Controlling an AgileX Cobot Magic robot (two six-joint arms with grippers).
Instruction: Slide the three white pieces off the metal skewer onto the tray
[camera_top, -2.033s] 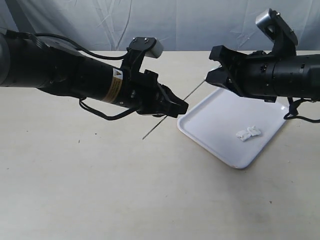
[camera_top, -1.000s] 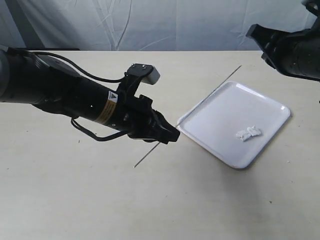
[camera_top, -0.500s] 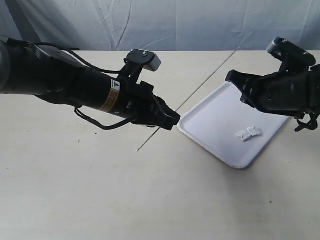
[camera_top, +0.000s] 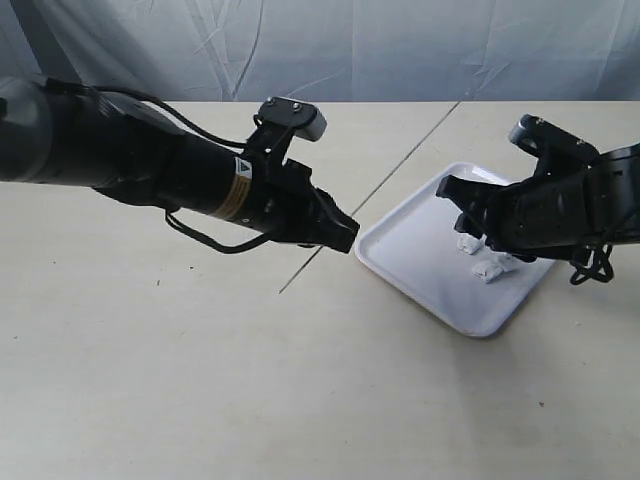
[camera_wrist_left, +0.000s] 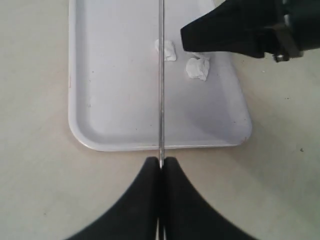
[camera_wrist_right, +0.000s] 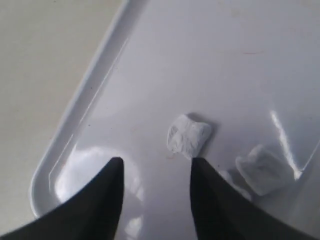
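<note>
My left gripper (camera_top: 346, 238) (camera_wrist_left: 161, 159) is shut on the metal skewer (camera_top: 400, 165) (camera_wrist_left: 161, 100), a thin grey rod held slanting beside the tray's left corner. No white piece shows on the rod. The white tray (camera_top: 405, 262) (camera_wrist_left: 110, 100) (camera_wrist_right: 200, 60) lies flat at the right. White pieces lie on it: one (camera_top: 467, 243) (camera_wrist_right: 188, 136) just ahead of my right gripper (camera_top: 462, 212) (camera_wrist_right: 156, 162), another (camera_top: 490, 270) (camera_wrist_right: 263, 169) beside it, a third half hidden behind a finger. My right gripper hangs low over the tray, open and empty.
The beige tabletop (camera_top: 200, 380) stretches wide in front and to the left. A pale cloth backdrop (camera_top: 350, 50) stands behind the table's far edge. Both black arms reach in from the sides and meet near the tray.
My right gripper came down low over the tray and opened, and a white piece now lies there next to the earlier ones. The left arm shifted a little, still holding the skewer.
</note>
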